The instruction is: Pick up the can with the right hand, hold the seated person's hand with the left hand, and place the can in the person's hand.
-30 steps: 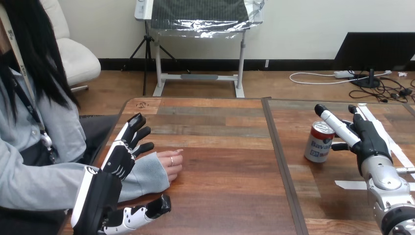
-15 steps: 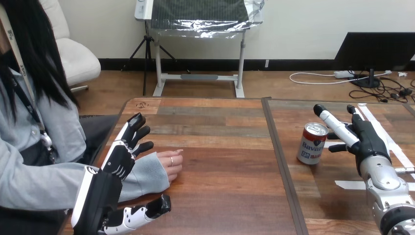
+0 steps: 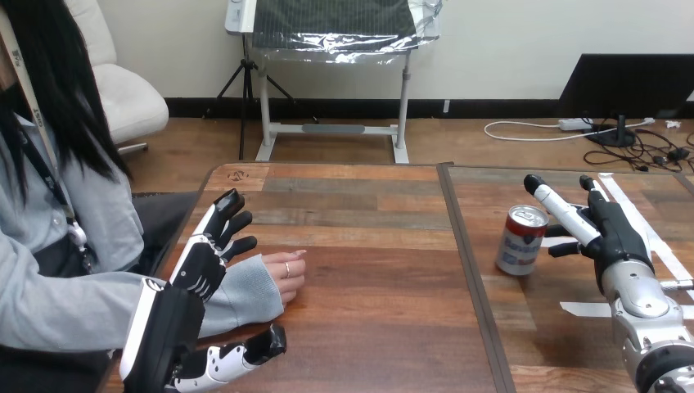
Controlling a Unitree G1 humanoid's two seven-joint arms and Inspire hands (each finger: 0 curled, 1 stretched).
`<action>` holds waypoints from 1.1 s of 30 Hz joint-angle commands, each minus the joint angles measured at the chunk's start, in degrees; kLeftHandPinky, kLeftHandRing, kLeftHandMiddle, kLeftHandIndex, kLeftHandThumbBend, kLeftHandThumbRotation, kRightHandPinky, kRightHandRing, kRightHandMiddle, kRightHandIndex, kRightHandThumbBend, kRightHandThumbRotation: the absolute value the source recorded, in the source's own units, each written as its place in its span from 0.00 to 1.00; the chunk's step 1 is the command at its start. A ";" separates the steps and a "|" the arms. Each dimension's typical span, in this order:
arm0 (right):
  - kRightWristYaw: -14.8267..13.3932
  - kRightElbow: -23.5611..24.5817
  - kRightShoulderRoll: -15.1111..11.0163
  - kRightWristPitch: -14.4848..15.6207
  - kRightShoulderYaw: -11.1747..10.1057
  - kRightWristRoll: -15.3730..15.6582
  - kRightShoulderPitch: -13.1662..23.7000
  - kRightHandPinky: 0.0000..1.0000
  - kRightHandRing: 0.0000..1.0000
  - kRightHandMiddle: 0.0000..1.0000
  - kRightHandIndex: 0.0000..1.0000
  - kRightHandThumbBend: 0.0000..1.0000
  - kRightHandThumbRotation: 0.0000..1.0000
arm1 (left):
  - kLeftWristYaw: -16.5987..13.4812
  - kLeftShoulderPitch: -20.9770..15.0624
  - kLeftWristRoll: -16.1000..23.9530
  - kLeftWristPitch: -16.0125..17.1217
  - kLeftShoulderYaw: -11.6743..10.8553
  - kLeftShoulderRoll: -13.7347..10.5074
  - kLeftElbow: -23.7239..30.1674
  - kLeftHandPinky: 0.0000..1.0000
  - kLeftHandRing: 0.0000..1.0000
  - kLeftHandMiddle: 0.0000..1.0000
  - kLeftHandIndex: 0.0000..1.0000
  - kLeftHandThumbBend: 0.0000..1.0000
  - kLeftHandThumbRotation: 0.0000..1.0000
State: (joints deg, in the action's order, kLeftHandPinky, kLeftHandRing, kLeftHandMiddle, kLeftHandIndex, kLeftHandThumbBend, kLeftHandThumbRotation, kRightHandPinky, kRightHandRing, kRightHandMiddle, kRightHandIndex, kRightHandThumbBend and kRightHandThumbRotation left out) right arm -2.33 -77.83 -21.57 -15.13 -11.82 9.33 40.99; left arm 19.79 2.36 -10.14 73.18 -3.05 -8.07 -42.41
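- I see a brown wooden plank table point(image 3: 368, 278), split by a dark seam point(image 3: 468, 270).
- A red-and-white metal can point(image 3: 520, 240) stands right of the seam, near white tape strips point(image 3: 585, 309).
- The person's hand point(image 3: 286, 274) rests at left.

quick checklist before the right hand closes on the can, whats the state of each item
1. Can standing on the table: ok.
2. Right hand open beside the can: ok, fingers straight, on the can's right.
3. Fingers curled round the can: not ok, not yet.
4. Left hand holding the person's hand: not ok, its fingers lie straight over the sleeve.
5. Person's hand raised to receive: not ok, it rests on the table.
6. Table between the can and the person's hand free: ok.
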 commanded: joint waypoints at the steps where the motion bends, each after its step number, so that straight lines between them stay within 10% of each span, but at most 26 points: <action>1: -0.58 0.25 0.17 -0.99 0.85 0.69 5.89 0.42 0.52 0.59 1.00 1.00 0.69 | -0.71 -1.92 0.69 0.22 0.15 0.35 2.87 0.82 0.91 0.94 0.93 1.00 0.56; 23: 2.07 0.36 1.36 -1.46 -0.34 -0.89 5.21 0.82 0.91 0.95 1.00 1.00 0.66 | -1.10 -2.12 0.79 1.23 0.24 0.38 2.09 0.81 0.90 0.94 0.93 1.00 0.56; 33: 2.29 0.41 1.98 -2.13 0.16 -0.62 4.29 0.93 0.95 0.97 1.00 1.00 0.64 | -0.71 -2.25 0.15 1.00 0.88 0.34 1.93 0.81 0.90 0.94 0.92 1.00 0.57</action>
State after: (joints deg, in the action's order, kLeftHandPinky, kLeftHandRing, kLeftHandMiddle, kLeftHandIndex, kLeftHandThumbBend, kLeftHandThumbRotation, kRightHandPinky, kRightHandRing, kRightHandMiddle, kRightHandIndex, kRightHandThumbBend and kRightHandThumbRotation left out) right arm 0.16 -77.83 -20.45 -15.20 -11.97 8.79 40.99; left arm 18.92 2.35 -9.13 73.22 -2.92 -7.92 -42.40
